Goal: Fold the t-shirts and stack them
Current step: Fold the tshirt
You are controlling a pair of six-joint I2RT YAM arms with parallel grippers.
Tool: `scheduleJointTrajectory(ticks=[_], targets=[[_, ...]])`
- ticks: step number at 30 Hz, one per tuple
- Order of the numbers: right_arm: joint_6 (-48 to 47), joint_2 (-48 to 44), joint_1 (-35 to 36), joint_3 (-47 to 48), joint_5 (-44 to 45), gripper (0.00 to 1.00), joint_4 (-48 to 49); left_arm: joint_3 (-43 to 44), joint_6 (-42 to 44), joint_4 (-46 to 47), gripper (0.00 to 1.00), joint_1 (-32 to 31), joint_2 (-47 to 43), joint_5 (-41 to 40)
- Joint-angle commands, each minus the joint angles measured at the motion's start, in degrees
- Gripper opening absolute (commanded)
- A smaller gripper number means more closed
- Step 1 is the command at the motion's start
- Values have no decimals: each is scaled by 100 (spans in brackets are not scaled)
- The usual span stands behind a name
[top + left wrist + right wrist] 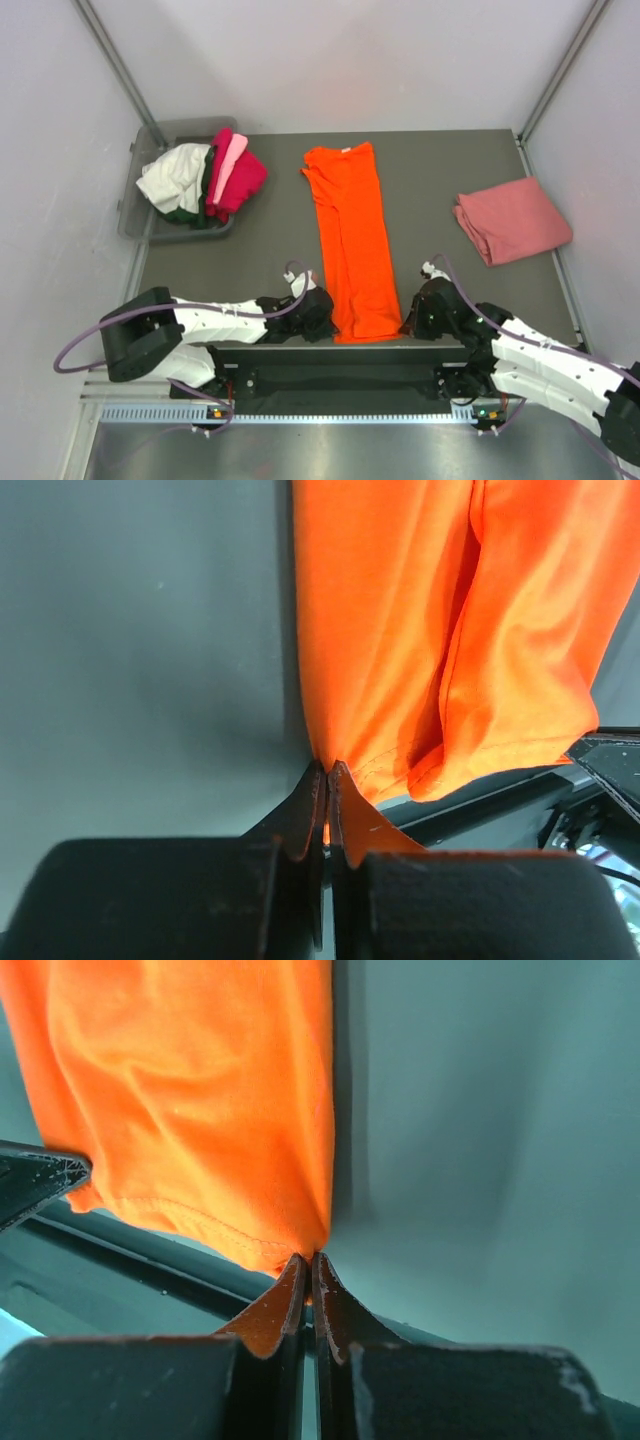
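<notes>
While one salmon-pink t-shirt [512, 220] lies folded at the right of the desk [260, 200], the orange t-shirt [352, 240] lies in a long strip in the middle. Both jaws are pinched shut on its near corners. More shirts [205, 180] wait in the grey bin [136, 215].

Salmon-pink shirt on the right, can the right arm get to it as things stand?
Likely not yet: the right hand is shut on the orange shirt's corner, though nothing lies between it and the salmon-pink shirt.
</notes>
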Motion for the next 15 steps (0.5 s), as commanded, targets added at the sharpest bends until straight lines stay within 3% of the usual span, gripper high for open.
scheduleJointTrajectory(ticks=[1,6,11,15], targets=[[102,-343,91,-40,184,0,-359,-366,-338,-99,0,-42,-206,-190],[146,-582,91,-276,202,7,-379,-982,-593,-38,0,-42,-892,-287],[120,-731,91,-313,-122,42,-176,-1131,-602,138,0,-77,-893,-173],[50,-715,91,38,-70,46,-194,-1132,-584,147,0,-95,-849,-164]])
